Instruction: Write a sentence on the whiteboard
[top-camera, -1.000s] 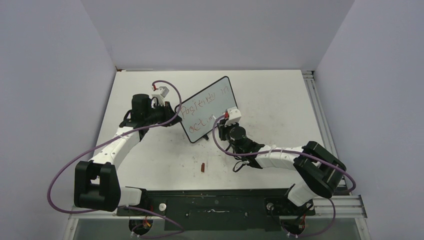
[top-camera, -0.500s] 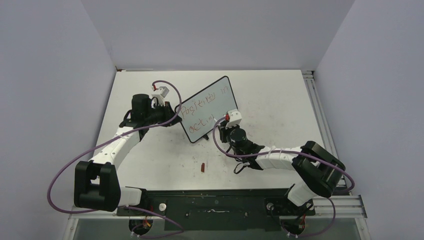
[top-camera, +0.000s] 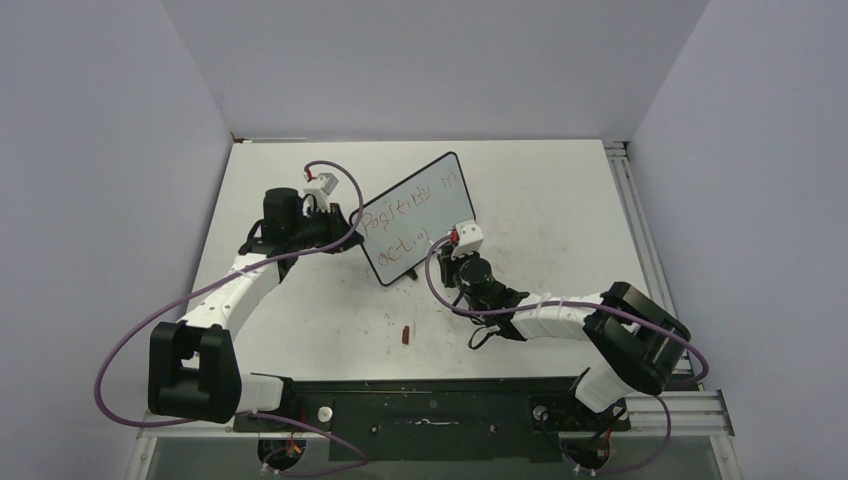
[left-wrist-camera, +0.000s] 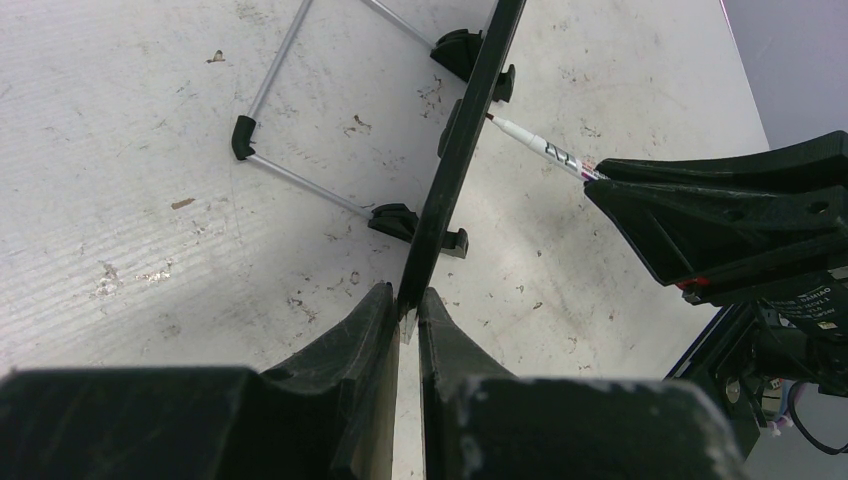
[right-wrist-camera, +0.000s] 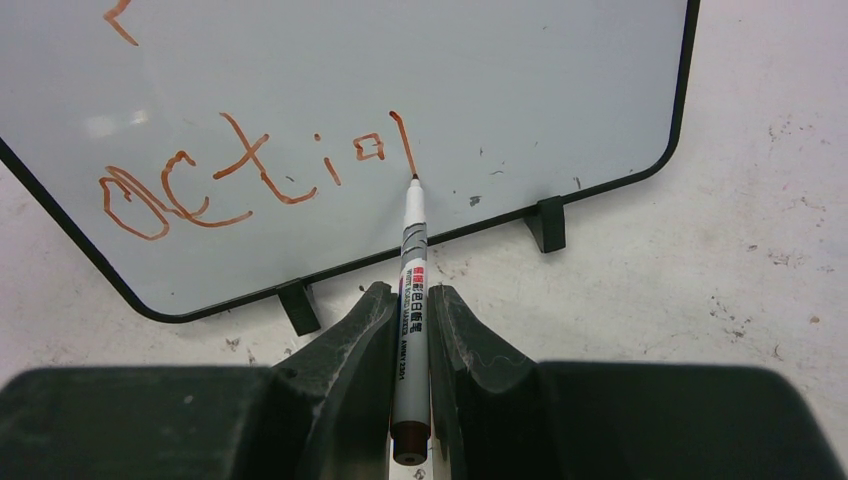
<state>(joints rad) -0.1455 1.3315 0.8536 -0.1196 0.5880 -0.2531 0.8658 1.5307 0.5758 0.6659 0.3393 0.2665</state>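
Nearest you, a small red piece (top-camera: 405, 334) (probably the pen's cap, though it is too small to tell) is lying on the table (top-camera: 560, 190), well apart from both arms.

Just past it, your right gripper (right-wrist-camera: 405, 300) is clenching the marker (right-wrist-camera: 411, 250) by its barrel. The tip appears to be touching the whiteboard (right-wrist-camera: 560, 60) at the foot of a downstroke after "actio". This is where you are risking trouble. The barrel is sitting between two smooth fingers, so pressing too hard could be sliding it back through the grip or twisting it off line, and the stroke would be skipping or smearing. That same pressure is bearing on a board propped only on a wire stand (left-wrist-camera: 300, 180) and two little feet (right-wrist-camera: 546, 225), so a heavy push could be tipping it or skating it away.

Farther on, your left gripper (left-wrist-camera: 408, 300) is pinching the board's thin black edge, jaws closed on the frame. The hold is narrow, and if it is slipping, the board will be swinging under the pen.

The sentence (right-wrist-camera: 250, 170) is running in two slanted red lines across the face, and its last letter is looking unfinished. The board is standing upright mid-table, directly ahead of the right fingers, with its left end between the left ones.
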